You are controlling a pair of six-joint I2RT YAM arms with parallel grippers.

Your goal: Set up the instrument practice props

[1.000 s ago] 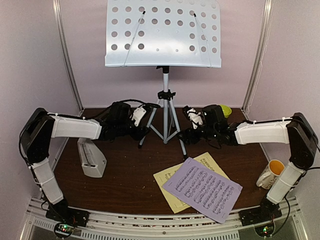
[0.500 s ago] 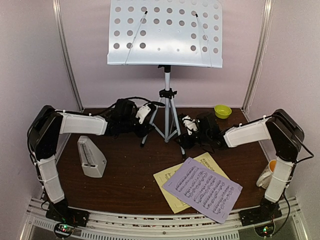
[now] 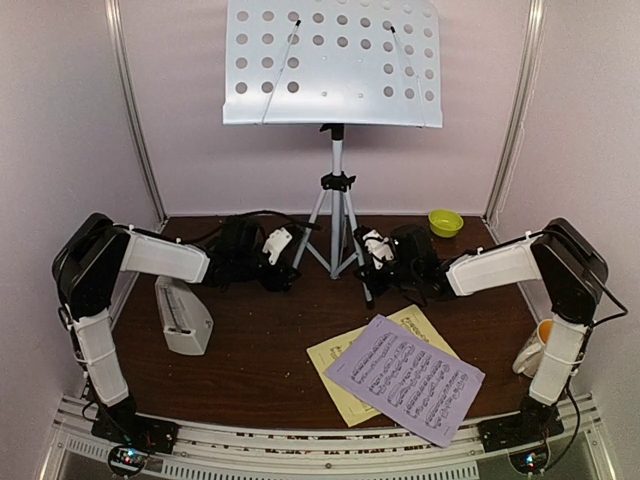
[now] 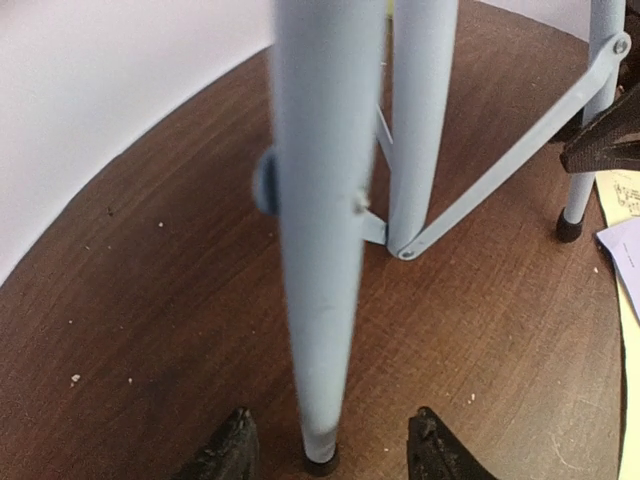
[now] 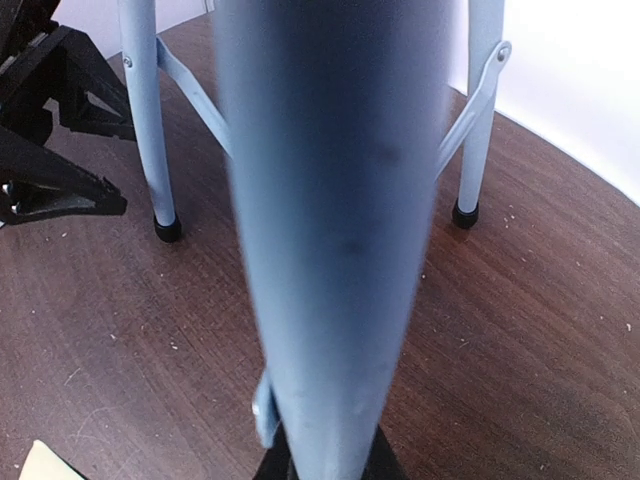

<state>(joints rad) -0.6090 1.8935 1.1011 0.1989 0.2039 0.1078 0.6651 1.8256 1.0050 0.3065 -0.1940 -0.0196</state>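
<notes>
Pale lilac walls close round a dark brown worktop (image 3: 250, 350). The white perforated music-stand desk (image 3: 330, 65) fills the upper middle of the overhead view, its top edge cut off by the frame. It sits on the silver tripod (image 3: 338, 200), which stands upright at the back centre of the worktop. Below right of centre the lilac page (image 3: 405, 378) lies over the pale yellow page (image 3: 335, 385), leaving only the yellow sheet's left part and upper corner showing. The light grey metronome (image 3: 183, 318) stands at the left, under the left arm. At the right edge a mug (image 3: 540, 345) is largely hidden behind the right arm, and a small green bowl (image 3: 445, 221) sits at the back right. The left gripper (image 4: 330, 448) stands part-open, a fingertip on either side of a tripod leg's foot, not touching it. The right gripper (image 3: 367, 270) is mostly hidden behind a blurred leg in its own camera; dark slivers hug the tube, apparently clamping it.
</notes>
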